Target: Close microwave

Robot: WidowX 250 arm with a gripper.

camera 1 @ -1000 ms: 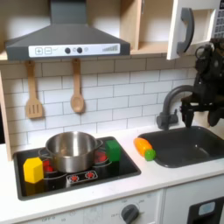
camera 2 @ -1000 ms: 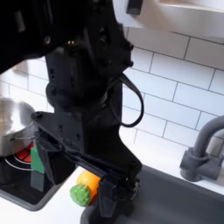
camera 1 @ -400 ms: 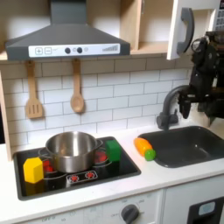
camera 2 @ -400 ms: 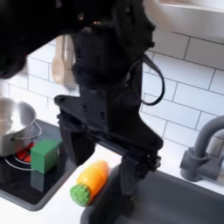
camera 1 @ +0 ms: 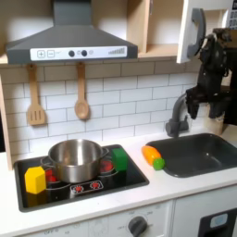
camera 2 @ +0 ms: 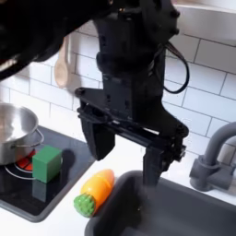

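Hanging at upper right of the first exterior view: microwave (camera 1: 205, 30), door ajar. Gripper (camera 2: 129, 155), fingers apart, empty, above sink (camera 1: 199, 153). Risk: arm may snag the faucet (camera 1: 179, 111) or miss the handle.

wall: white tile (camera 1: 111, 97) | counter: white (camera 1: 176, 185) | shelf: wood (camera 1: 139, 28)

microwave (camera 1: 205, 28) cut off by first exterior view's right edge.
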